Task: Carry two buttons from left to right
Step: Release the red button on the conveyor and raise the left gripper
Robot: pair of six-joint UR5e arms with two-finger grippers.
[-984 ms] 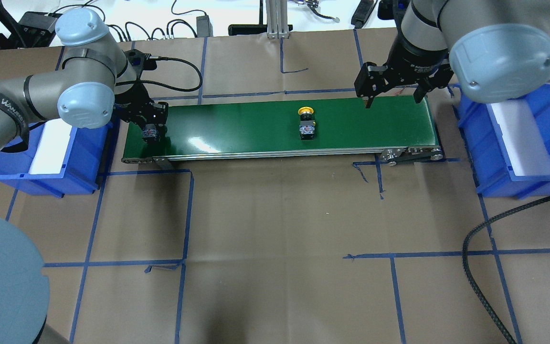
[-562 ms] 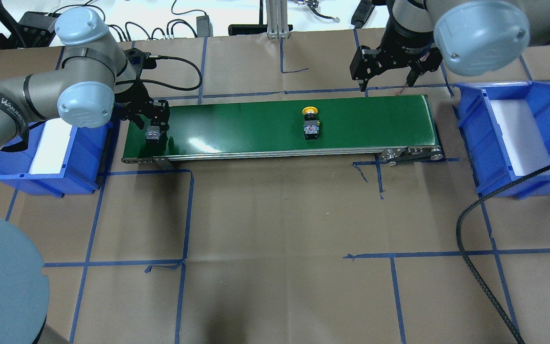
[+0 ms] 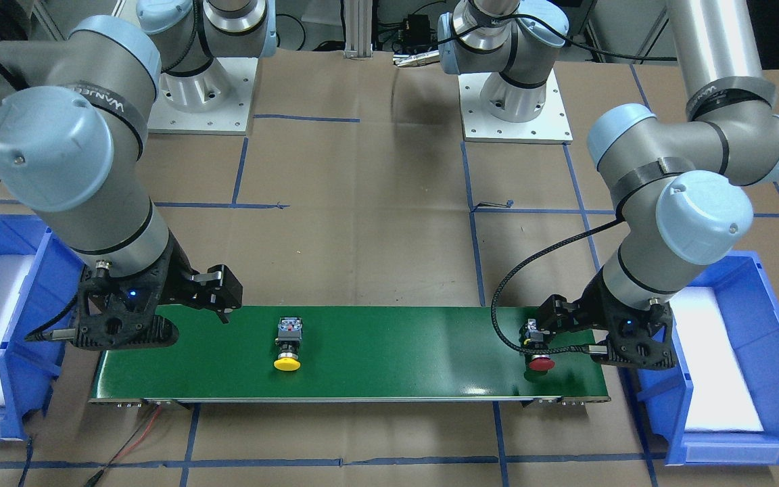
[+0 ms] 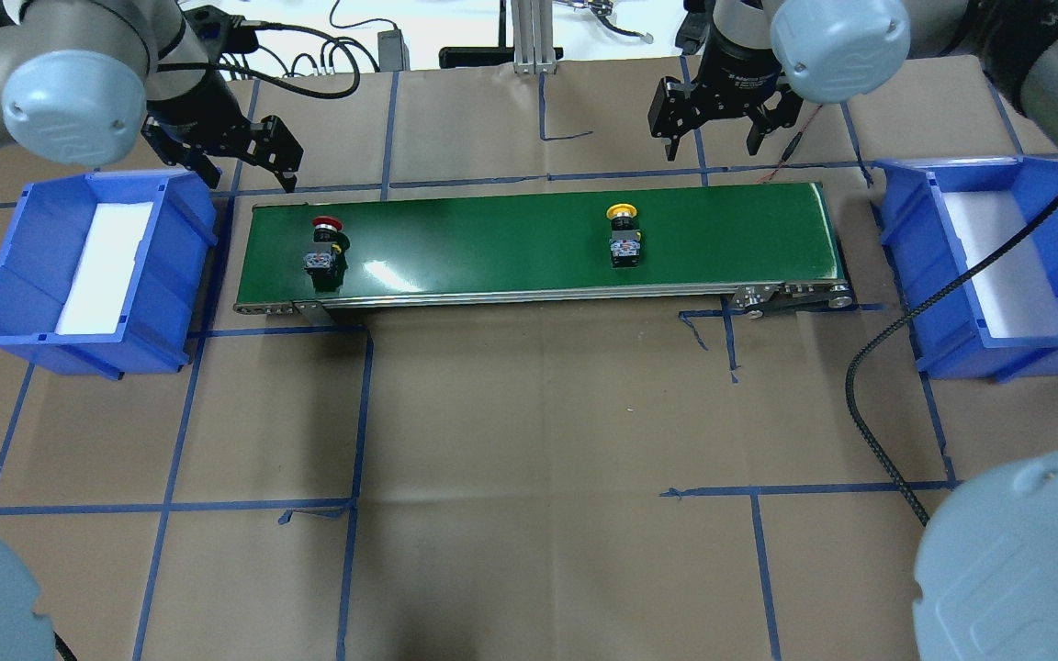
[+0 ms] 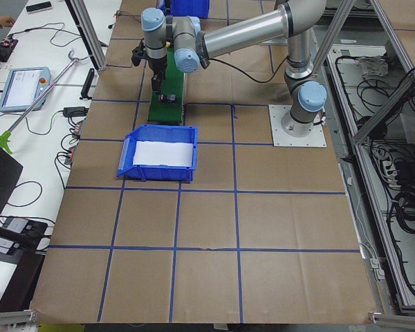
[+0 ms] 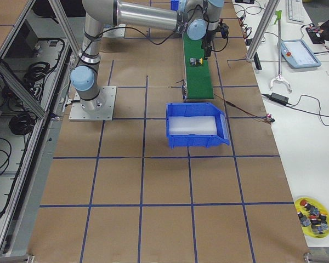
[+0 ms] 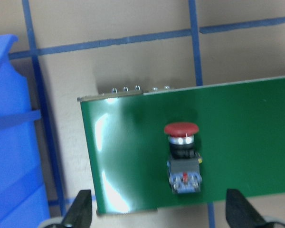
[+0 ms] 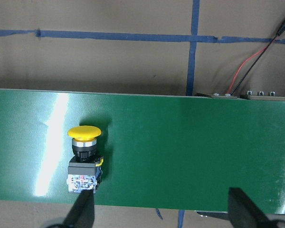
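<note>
The red button lies on its side at the left end of the green conveyor belt. It also shows in the left wrist view and the front view. My left gripper is open and empty, above and behind that end of the belt. The yellow button lies on the belt right of its middle, also in the right wrist view. My right gripper is open and empty above the belt, to the right of the yellow button.
A blue bin with a white liner stands off the belt's left end, and another blue bin off its right end. A black cable hangs from my right arm above the table at the front right. Blue tape lines mark the brown table.
My left gripper let go of the red button on the belt's left end and pulled up and back. The yellow button moved right along the belt. My right gripper moved out and down over the belt.
</note>
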